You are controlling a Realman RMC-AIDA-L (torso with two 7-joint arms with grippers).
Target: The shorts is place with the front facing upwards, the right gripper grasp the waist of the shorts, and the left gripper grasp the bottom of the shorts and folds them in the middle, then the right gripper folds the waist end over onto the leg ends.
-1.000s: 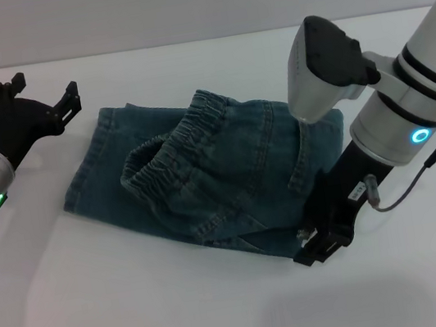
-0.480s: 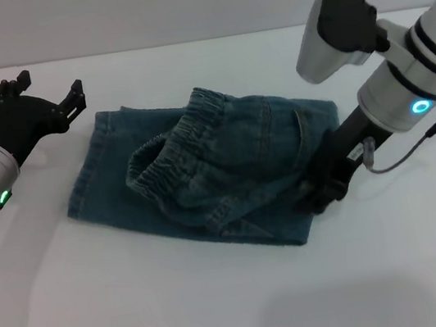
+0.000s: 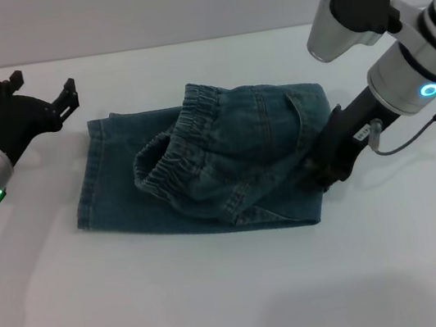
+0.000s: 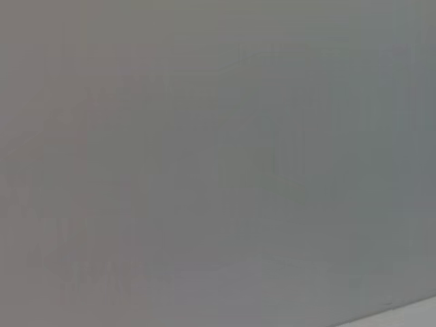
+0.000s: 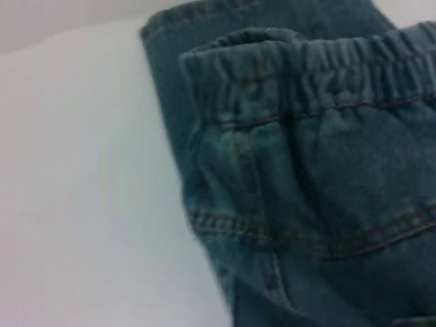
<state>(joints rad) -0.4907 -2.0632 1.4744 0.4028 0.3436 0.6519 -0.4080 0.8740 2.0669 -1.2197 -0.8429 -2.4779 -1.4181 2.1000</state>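
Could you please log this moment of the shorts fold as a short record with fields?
garment: shorts, folded, lying on the white table
waist: ruffled waistband lies on top of the folded denim, short of the leg ends
right end effector: at the fold edge on the robot's right, low against the denim
left end effector: off the shorts, beyond their left end, fingers apart, holding nothing
left wrist camera: only a blank grey surface

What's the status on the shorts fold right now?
Right pincer at the folded edge of the blue-green denim shorts. Ruffled elastic waistband lying on top, near the middle. Left pincer open, parked clear. Nothing in the way.
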